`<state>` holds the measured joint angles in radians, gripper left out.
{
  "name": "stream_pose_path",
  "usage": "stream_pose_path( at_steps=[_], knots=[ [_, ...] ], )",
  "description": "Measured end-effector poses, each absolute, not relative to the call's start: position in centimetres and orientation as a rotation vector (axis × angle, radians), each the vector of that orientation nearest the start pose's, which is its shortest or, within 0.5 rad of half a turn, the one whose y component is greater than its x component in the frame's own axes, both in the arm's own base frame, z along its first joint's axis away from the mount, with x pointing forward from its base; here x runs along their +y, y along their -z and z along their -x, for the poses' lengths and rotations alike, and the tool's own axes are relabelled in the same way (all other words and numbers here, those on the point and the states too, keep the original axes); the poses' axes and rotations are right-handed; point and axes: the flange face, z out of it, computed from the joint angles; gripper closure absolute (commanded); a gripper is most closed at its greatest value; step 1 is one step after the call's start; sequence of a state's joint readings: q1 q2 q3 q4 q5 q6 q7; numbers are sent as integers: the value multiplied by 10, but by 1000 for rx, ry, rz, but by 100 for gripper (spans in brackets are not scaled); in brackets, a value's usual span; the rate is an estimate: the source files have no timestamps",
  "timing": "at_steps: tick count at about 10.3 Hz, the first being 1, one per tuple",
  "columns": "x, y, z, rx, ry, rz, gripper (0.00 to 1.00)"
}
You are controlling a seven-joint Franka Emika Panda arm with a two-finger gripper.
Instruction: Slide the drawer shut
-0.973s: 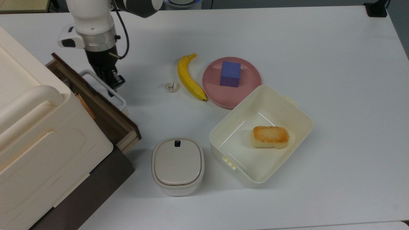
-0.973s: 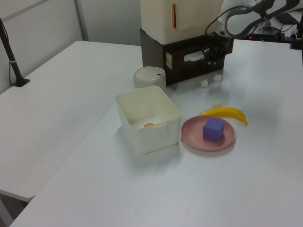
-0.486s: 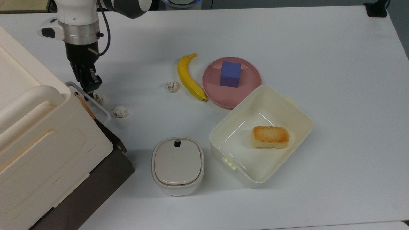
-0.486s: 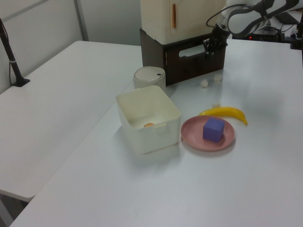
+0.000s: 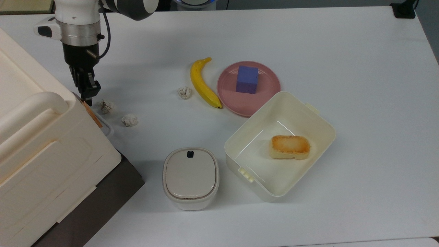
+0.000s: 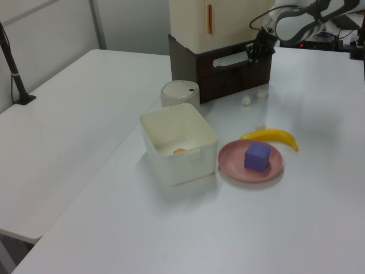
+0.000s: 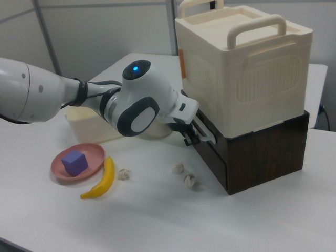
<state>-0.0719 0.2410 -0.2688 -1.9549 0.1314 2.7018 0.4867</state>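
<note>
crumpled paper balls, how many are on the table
3. Two lie near the drawer front, one close to the pincer, one beside it; the third sits by the banana.

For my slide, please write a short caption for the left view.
Panda gripper at the white handle of the nearly closed drawer, behind a banana and pink plate.
</note>
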Motion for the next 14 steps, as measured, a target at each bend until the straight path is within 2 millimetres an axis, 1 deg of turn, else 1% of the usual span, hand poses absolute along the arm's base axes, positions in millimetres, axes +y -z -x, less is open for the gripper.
stream_pose_path(
  at_steps=[1,2,3,4,5,7,8,9,10,11,12,13,14],
  knots=[
    [-210,-417,-608,1307,769,2680,100],
    [-209,-421,-606,1293,703,2708,100],
    [-206,-430,-602,1253,598,2754,100],
    [-201,-452,-594,1180,456,2808,100],
    [-195,-483,-584,1103,334,2844,100],
    [-183,-556,-560,938,127,2893,100],
    [-173,-584,-549,825,50,2920,100],
    [-157,-602,-544,682,9,2952,100],
    [-130,-611,-546,554,-9,2976,100],
    [-107,-613,-549,466,-26,2993,100],
    [-90,-611,-550,371,-51,3007,100],
    [-78,-610,-550,277,-69,3015,100],
    [-71,-610,-551,222,-70,3019,100]
  ],
)
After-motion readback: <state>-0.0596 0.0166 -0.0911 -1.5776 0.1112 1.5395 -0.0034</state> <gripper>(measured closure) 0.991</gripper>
